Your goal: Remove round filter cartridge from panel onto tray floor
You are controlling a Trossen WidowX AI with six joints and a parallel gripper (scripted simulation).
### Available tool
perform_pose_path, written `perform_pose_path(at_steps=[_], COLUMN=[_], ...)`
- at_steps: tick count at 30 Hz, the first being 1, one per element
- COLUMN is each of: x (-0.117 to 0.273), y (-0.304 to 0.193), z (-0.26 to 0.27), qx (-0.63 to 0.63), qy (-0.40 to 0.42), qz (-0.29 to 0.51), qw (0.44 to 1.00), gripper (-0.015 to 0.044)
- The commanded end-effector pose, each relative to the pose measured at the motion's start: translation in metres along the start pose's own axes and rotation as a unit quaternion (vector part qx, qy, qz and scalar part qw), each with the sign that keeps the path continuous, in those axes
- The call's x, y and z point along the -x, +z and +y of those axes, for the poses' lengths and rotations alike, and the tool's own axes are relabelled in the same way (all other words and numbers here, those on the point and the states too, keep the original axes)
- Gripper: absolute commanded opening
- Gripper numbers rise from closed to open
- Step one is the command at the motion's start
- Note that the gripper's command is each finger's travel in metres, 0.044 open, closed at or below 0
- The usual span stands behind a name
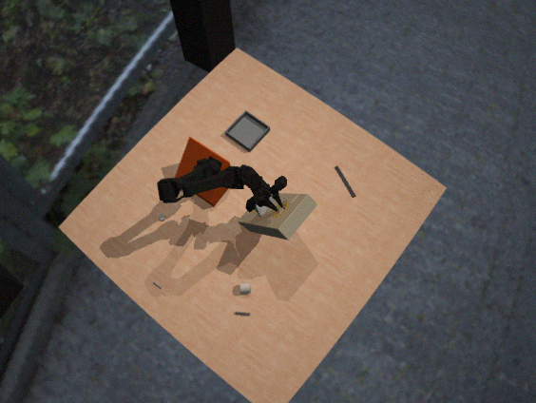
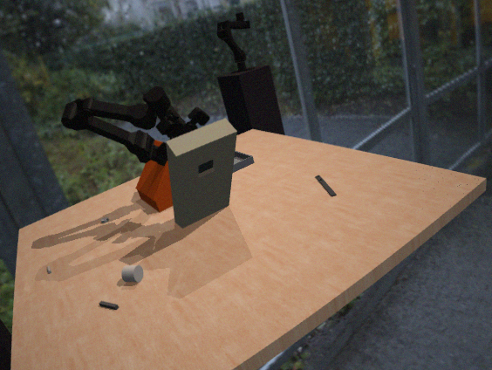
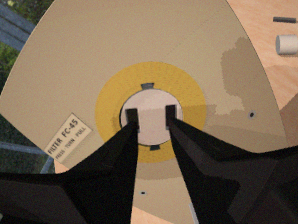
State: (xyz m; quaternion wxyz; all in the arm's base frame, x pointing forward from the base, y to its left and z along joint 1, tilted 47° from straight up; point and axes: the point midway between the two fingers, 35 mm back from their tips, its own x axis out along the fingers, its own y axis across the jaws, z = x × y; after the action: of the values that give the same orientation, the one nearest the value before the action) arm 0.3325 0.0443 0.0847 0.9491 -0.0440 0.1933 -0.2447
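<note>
Facing the round cartridge (image 1: 280, 212) (image 3: 152, 135) in its panel (image 1: 300, 222) (image 2: 201, 188) (image 3: 150, 35), tool (image 1: 279, 209) (image 2: 180, 128) (image 3: 153, 125) partly open, grasping nothing, fingertips at the slots (image 3: 170, 109)

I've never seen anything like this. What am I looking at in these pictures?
One view looks down from above, one from behind the upright panel, and one from the robot's wrist. The black arm ends in a two-fingered gripper, partly open and holding nothing. Its fingertips line up with slots in the round cartridge; I can't tell whether they touch. On the table lie a tray, a pale cylinder and some small pieces.
</note>
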Motion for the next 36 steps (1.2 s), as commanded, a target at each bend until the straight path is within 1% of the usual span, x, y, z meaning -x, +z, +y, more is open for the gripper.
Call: perform_pose_path(at_steps=[1, 36], x=[-0.0003, -0.0003], y=[-0.001, 0.0022], z=[0.0005, 0.0006], qx=[0.005, 0.005], qy=[0.001, 0.001], qz=[0.002, 0.002], qw=[1.0, 1.0], gripper=[0.0107, 0.0107])
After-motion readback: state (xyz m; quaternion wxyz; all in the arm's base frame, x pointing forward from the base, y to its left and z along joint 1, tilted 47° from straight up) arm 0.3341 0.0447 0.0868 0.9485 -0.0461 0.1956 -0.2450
